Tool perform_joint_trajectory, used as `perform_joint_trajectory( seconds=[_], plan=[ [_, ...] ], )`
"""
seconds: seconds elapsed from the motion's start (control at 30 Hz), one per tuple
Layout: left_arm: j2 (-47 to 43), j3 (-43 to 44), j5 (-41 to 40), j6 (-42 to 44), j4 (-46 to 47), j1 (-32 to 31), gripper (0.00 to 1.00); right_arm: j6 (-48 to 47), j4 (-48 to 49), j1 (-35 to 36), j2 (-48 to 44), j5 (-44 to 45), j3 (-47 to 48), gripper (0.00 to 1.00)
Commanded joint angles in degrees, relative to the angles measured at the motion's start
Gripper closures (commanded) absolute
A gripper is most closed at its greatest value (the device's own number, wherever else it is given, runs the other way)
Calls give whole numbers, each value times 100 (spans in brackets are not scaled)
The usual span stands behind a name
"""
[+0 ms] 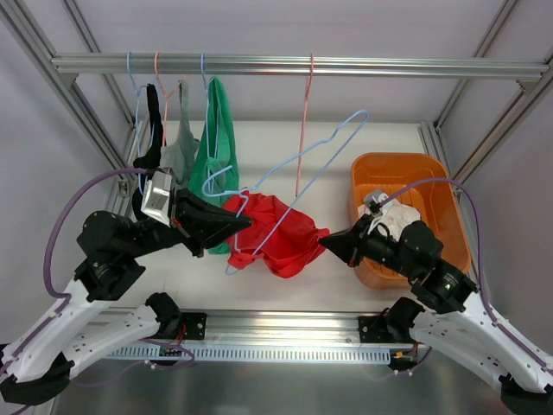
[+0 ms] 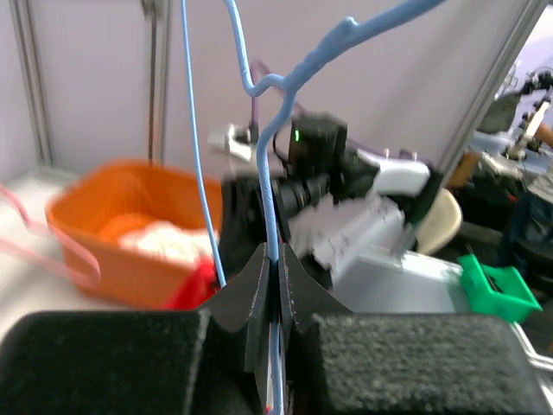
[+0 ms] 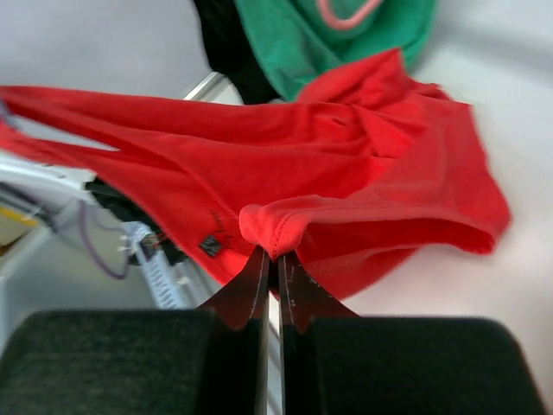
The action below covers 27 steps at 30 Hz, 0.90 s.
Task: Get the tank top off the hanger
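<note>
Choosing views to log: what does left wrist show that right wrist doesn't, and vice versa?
Left wrist only: left gripper shut on the blue hanger wire, the orange bin, the right arm. Right wrist only: right gripper pinching the red tank top hem, green top and black garment behind. Both: the red tank top, only a sliver in left wrist.

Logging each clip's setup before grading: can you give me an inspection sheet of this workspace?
Surface: white table.
Job's things: red tank top bunched on the blue hanger, not yet off.
Clutter: orange bin holding white cloth; black top, grey top, green top and an empty pink hanger on the metal rail.
Grippers: left gripper shut on the blue hanger; right gripper shut on the red tank top's edge.
Cables: purple cables loop beside both arms.
Surroundings: plain grey walls.
</note>
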Motion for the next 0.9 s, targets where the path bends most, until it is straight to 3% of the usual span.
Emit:
perform_joint_trajectory(
  seconds=[0.0,0.07,0.27,0.43,0.57,0.67,0.7,0.8,0.87],
  plan=[
    [245,-516,-204,239,3015,-124,100,604,629,4,8,-956,-145,100],
    [482,-667,-467,353,4067,-212,100,877,945,30,244,-1203,-206,100],
    [1089,-834,-1399,1495,5321,-766,100,896,1289,522,764,-1222,-233,100],
    [862,-878,-1866,1856,4629,-801,100,719,946,619,878,-563,-364,100],
    [458,-1519,-2408,1805,4497,-810,100,614,981,716,1220,-282,-356,99],
    [-60,-1932,-2945,1454,3831,-819,100,517,946,803,1607,70,-348,77],
    [-297,-1994,-2999,1391,3523,-827,100,500,937,830,1686,140,-356,58],
    [-579,-1933,-3439,1066,2100,-828,100,447,859,865,1792,263,-383,37],
    [-808,-1898,-3579,725,1084,-828,100,342,753,865,1679,421,-374,28]
  ],
)
